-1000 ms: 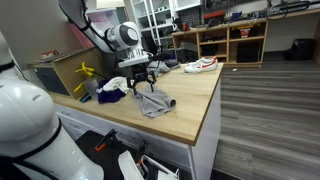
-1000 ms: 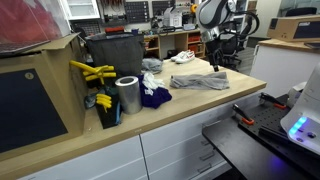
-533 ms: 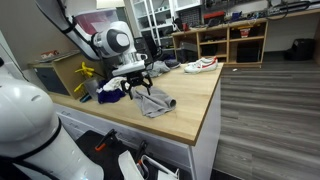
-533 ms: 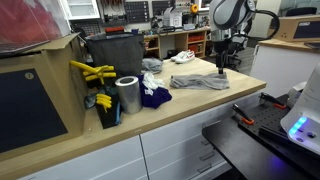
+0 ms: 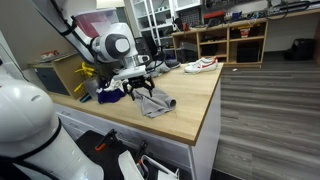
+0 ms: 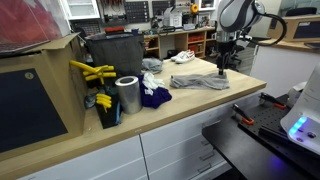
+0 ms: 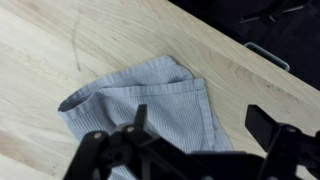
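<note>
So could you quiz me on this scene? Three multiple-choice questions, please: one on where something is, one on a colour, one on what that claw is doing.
1. Where does the cloth below the gripper lie?
A in a sink
B on the wooden counter
C on a chair

2. What colour is that cloth?
A red
B grey
C yellow

3. How is the gripper?
A open, holding nothing
B shut on the cloth
C shut on a cup

Answers:
1 B: the wrist view shows it lying on bare wood.
2 B: it looks plain grey in every view.
3 A: its fingers stand apart and clamp nothing.
</note>
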### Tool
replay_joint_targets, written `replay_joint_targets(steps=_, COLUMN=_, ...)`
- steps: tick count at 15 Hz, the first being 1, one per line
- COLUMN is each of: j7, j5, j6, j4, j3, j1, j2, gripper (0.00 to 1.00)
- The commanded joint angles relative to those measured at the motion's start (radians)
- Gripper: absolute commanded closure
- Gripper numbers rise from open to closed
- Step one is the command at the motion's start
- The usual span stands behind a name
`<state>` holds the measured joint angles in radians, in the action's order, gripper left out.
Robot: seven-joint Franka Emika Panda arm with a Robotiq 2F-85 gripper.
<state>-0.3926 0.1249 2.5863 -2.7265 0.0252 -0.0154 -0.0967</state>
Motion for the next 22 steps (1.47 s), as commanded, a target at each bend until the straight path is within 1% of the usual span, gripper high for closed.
replay_joint_targets(steps=1, j7=-0.036, j5=-0.045, j6=-0.033, j4=-0.002, j3=0.017, j1=0.004, j2=-0.028, gripper=0.00)
replay_joint_targets(steps=2, j7=-0.006, j5=-0.048, j6=-0.030, j4=0.008, j3=0.010, j1=-0.003, j2=-0.007, gripper=0.00)
replay_joint_targets(steps=3, j7=-0.006, j5=-0.063, j6=-0.068, j4=0.018, j3=0.012, j1=-0.002, j2=-0.013, gripper=0.00)
replay_joint_targets(steps=4, j7=0.001, j5=-0.034, j6=-0.017, j4=0.003, j3=0.009, j1=0.002, j2=-0.001, gripper=0.00)
replay_joint_targets(steps=11, j7=-0.002, j5=-0.043, j6=-0.039, j4=0.009, j3=0.011, j1=0.003, j2=0.004, gripper=0.00)
replay_joint_targets(steps=12, j7=0.017, j5=-0.016, j6=-0.016, j4=0.004, j3=0.006, j1=0.006, j2=0.014, gripper=0.00)
replay_joint_targets(steps=16, j7=0.015, j5=0.014, j6=0.039, j4=-0.001, j3=-0.008, j1=-0.004, j2=0.060, gripper=0.00)
replay_joint_targets(steps=20, j7=0.044, j5=0.078, j6=0.117, j4=0.008, j3=-0.042, j1=-0.019, j2=0.158, gripper=0.00)
replay_joint_targets(steps=22, j7=0.069, j5=0.132, j6=0.149, j4=0.017, j3=-0.051, j1=-0.024, j2=0.213, gripper=0.00)
